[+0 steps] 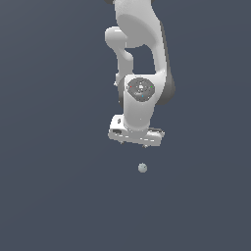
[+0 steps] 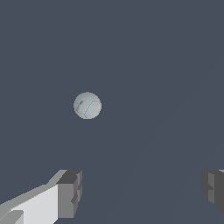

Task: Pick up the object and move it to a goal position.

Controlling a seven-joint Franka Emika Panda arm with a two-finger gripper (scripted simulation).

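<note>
Exterior view findings: the white Panda arm [image 1: 139,54] reached down from the upper edge of the picture, its wrist turned toward the camera so that the round flange face was visible. The gripper [image 1: 145,145] hung at the arm's lower end, pointing downward. From this angle the white hand body hid nearly all of the fingers; only small dark tips showed under its lower edge, and their spacing could not be judged here. The ball [image 1: 142,168], tiny, pale grey-green and smooth, lay on the plain dark blue-grey floor [image 1: 49,196] just below the gripper in the picture, apart from it, with a clear strip of floor between the two. Nothing was held.

Wrist view findings: the gripper [image 2: 142,192] was seen from above its own fingers. Two dark grey fingertips [image 2: 70,192] appeared at opposite sides of the picture, spread wide, with bare floor [image 2: 166,65] between them. The pincer therefore stood well apart and gripped nothing. The ball [image 2: 87,105] sat ahead of the fingertips, nearer the line of the fingertip with the white link behind it than the other, touching neither. Faint dark seam marks crossed its pale surface.
</note>
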